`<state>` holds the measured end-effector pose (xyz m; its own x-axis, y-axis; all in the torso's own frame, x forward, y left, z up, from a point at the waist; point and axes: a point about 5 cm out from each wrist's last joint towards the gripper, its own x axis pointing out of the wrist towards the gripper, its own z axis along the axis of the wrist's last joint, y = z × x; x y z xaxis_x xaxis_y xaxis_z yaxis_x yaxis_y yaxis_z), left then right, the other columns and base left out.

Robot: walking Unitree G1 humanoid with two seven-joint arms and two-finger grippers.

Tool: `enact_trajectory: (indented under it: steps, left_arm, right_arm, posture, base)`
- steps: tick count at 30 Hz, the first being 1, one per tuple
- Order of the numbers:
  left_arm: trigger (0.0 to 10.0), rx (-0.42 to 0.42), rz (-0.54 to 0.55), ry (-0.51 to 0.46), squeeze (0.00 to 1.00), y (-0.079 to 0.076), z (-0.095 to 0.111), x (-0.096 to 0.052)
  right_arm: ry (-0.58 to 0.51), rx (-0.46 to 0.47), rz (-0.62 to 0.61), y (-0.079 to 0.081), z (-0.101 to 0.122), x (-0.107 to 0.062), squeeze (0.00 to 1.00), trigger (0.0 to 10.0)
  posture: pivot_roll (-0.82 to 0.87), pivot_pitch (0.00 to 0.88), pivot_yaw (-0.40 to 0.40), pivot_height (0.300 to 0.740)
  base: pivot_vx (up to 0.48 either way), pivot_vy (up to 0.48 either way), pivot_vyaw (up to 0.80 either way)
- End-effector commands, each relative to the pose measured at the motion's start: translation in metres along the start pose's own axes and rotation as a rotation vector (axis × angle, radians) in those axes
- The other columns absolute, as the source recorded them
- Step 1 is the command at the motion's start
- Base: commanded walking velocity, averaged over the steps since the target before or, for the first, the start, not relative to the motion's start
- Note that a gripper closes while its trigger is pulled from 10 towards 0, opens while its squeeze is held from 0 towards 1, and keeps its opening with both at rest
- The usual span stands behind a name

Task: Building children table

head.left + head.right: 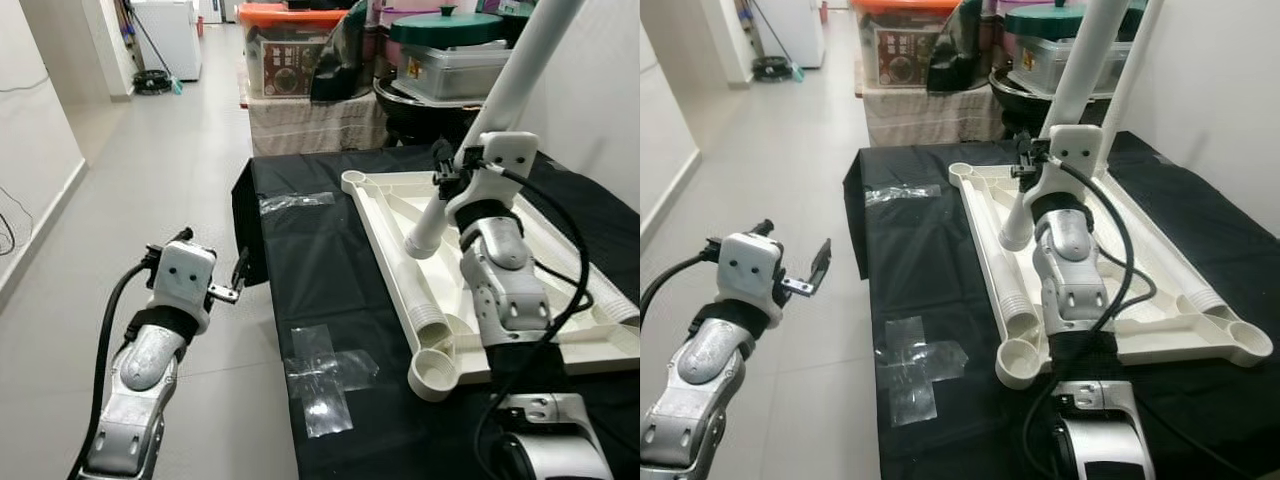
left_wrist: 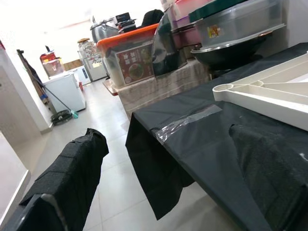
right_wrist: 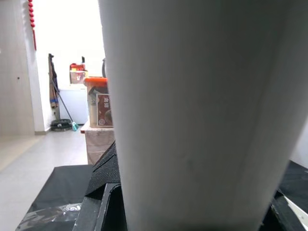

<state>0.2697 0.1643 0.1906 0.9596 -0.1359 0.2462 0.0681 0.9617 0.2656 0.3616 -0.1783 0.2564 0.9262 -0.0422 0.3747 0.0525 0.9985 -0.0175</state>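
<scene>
An upturned white plastic table top (image 1: 357,182) lies on the black-covered table (image 1: 320,290). My right gripper (image 1: 452,178) is shut on a white tube leg (image 1: 505,90), which it holds tilted. The leg's lower end (image 1: 422,243) hangs just above the table top's left rail. In the right wrist view the leg (image 3: 202,115) sits between the black fingers (image 3: 103,178). A round corner socket (image 1: 435,372) shows at the near left corner. My left gripper (image 1: 212,255) is open and holds nothing. It hovers over the floor, left of the table's corner.
Patches of clear tape (image 1: 325,375) stick to the black cloth, with another strip (image 1: 295,202) farther back. Behind the table stand an orange-lidded box (image 1: 290,50), a green-lidded pot (image 1: 445,30) and a dark pan. Tiled floor (image 1: 150,180) stretches away on the left.
</scene>
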Motion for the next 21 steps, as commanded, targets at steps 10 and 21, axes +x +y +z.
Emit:
enact_trajectory:
  steps: [10,21]
  left_arm:
    - [10.0,0.026,0.014,0.013,0.0,0.004,-0.005,-0.004]
    - [10.0,0.021,-0.013,0.008,0.0,-0.002,-0.006,-0.001]
  right_arm:
    - [0.069,-0.122,-0.054,-0.015,-0.029,-0.005,0.0,10.0]
    - [0.056,0.036,-0.174,-0.037,-0.028,-0.008,0.0,10.0]
  posture:
    - [0.07,0.0,-0.076,0.74]
    - [0.05,0.0,-0.053,0.74]
  base:
    - [0.0,0.0,0.0]
    - [0.0,0.0,0.0]
